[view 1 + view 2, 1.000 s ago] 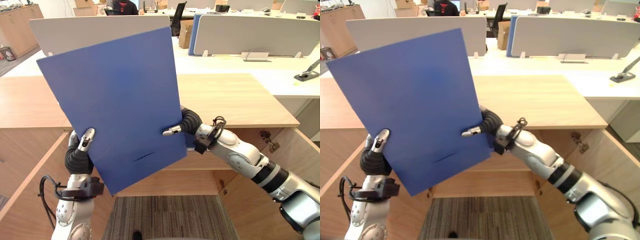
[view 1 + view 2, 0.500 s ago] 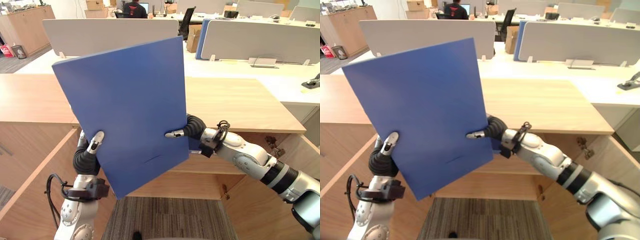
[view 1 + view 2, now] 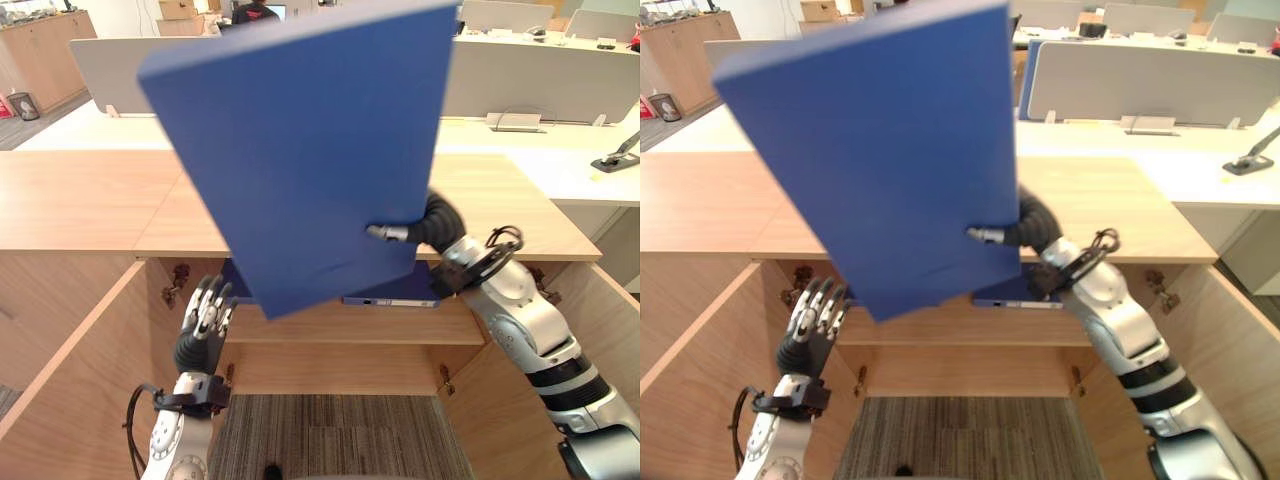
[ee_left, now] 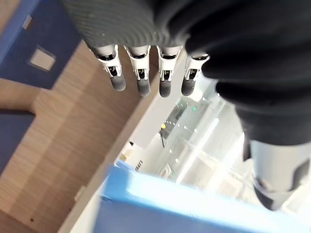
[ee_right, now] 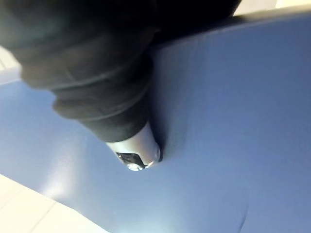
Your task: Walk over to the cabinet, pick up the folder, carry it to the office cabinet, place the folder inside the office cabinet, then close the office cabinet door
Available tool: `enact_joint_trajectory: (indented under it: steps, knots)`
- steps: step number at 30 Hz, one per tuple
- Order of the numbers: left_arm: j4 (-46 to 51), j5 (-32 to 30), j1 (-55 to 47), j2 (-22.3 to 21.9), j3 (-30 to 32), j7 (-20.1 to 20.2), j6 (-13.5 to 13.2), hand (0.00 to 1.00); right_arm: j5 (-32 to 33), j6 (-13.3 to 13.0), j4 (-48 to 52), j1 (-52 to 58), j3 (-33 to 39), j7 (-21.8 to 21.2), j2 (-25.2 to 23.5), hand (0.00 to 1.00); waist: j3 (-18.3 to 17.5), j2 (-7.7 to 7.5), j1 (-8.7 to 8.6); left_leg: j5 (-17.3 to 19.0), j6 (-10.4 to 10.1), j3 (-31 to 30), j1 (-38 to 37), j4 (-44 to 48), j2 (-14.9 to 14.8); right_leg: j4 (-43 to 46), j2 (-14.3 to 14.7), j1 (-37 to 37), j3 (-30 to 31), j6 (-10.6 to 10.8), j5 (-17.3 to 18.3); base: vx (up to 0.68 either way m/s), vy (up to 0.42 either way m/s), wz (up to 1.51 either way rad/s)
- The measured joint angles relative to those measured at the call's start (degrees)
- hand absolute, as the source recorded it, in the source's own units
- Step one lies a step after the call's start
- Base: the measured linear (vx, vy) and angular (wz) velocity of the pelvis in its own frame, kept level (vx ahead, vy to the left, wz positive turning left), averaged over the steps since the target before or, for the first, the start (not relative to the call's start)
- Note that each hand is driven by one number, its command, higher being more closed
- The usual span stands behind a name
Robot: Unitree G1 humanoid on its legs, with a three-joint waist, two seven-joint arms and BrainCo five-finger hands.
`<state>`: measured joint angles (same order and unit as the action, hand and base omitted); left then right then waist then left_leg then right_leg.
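A large blue folder [image 3: 310, 150] is held up, tilted, above the wooden cabinet top [image 3: 90, 200]. My right hand [image 3: 440, 222] grips its lower right edge, with the thumb [image 5: 133, 153] pressed on the folder's face [image 5: 233, 121] and the fingers hidden behind. Apart from the folder, my left hand [image 3: 205, 318] hangs lower, in front of the open cabinet, with its fingers [image 4: 141, 77] straight and nothing in it. A second blue folder [image 3: 395, 292] lies on the cabinet's inner shelf [image 3: 330, 325].
The cabinet's two doors stand open, the left door [image 3: 70, 380] and the right door [image 3: 600, 320] flanking me. Grey carpet [image 3: 330, 440] lies below. White desks with grey dividers [image 3: 540, 80] stand behind the cabinet, and a person [image 3: 250, 10] sits far back.
My left hand has let go of the folder, opened and dropped beneath it. My right hand alone has lifted the folder higher and to the right.
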<state>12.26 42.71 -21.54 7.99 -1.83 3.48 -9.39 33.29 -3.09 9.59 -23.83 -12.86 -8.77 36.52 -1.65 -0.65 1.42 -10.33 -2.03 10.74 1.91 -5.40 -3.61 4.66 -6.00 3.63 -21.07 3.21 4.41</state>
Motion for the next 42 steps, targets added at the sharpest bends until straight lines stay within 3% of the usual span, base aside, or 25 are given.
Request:
enact_joint_trajectory:
  steps: [6,10,14,17,20,22,27,31,36,42]
  knots:
    - [-6.41,-1.07,-2.32,-3.79,2.66,-0.24,1.73,0.00,-14.35,-1.00,-0.01,0.00,5.01,5.83,-3.48,1.00,-0.09,-0.02,-0.45,0.00,0.00,0.30,0.01,0.00,-0.01,-0.17,0.00,-0.07,0.25,0.04,-0.17,0.00,-0.003,-0.02]
    - [-15.98,0.97,-2.22,-5.65,4.12,-0.74,3.12,0.00,-23.69,-1.04,0.32,-0.01,6.74,8.19,-5.88,1.00,-0.18,0.00,-0.55,0.01,-0.01,0.77,0.02,-0.01,-0.18,-0.14,0.09,-0.34,0.70,0.01,-0.24,-0.02,-0.003,-0.05]
    - [-31.92,5.86,-0.48,-5.60,5.71,-0.79,5.20,0.00,-26.01,-1.42,2.29,0.00,7.49,11.15,-9.41,1.00,-0.28,0.01,-0.86,0.01,-0.01,1.09,0.06,0.00,-0.26,-0.17,0.13,-0.52,0.97,0.00,-0.29,-0.02,-0.005,-0.05]
    - [-37.90,6.83,-0.39,-5.63,6.09,-1.29,6.36,0.00,-26.90,-2.92,4.29,1.20,5.76,11.29,-11.76,1.00,-0.34,-0.06,-1.04,0.02,-0.01,1.21,0.21,0.00,-0.34,-0.23,0.21,-0.70,1.09,-0.06,-0.35,0.00,-0.002,-0.01]
    - [-42.03,6.81,-0.39,-5.53,6.47,-1.63,6.61,0.00,-27.74,-3.75,4.70,4.04,-1.01,9.77,-13.11,1.00,-0.67,-0.09,-0.85,0.05,-0.05,1.28,0.24,0.00,-0.52,-0.27,0.36,-0.74,1.22,-0.10,-0.38,-0.01,-0.004,-0.01]
    - [-50.03,6.69,1.07,-4.79,6.67,-1.79,6.70,0.00,-27.84,-3.72,3.07,6.21,-9.85,6.34,-13.06,1.00,-0.89,-0.34,-0.64,0.09,-0.11,1.47,0.28,0.00,-0.87,-0.60,0.74,-0.79,1.51,-0.30,-0.50,-0.03,-0.017,-0.06]
    - [-61.85,3.38,2.03,-3.32,10.27,-1.77,7.09,0.00,-28.15,-3.41,-3.10,7.53,-18.32,0.33,-12.05,1.00,-1.21,-1.18,-0.26,0.06,-0.46,1.53,0.30,0.00,-1.39,-0.84,1.26,-0.78,1.68,-0.43,-0.54,-0.01,-0.008,-0.02]
    - [-66.91,-0.55,1.82,-3.17,14.31,-1.76,7.41,0.00,-28.64,-3.05,-8.85,8.88,-18.80,-2.55,-11.67,1.00,-0.78,-1.28,-0.17,0.35,-0.80,1.47,0.18,0.00,-1.24,-0.71,1.14,-0.65,1.68,-0.42,-0.52,0.00,0.000,0.00]
    - [-70.43,-4.89,2.19,-3.18,18.29,-1.75,7.64,0.00,-34.77,-3.02,-17.45,11.10,-18.80,-4.30,-11.08,1.00,-0.45,-1.12,-0.19,0.67,-0.58,1.49,0.12,0.00,-0.90,-0.64,0.78,-0.61,1.68,-0.03,-0.24,0.00,0.000,0.00]
    - [-71.32,-8.45,3.52,-3.20,20.33,-1.36,7.63,0.00,-50.62,-3.04,-36.98,11.55,-18.58,-3.53,-11.48,1.00,1.10,-0.78,0.31,0.93,-0.42,1.30,-0.04,0.00,-0.27,-0.22,0.11,-0.54,1.53,0.32,0.03,0.00,0.000,0.01]
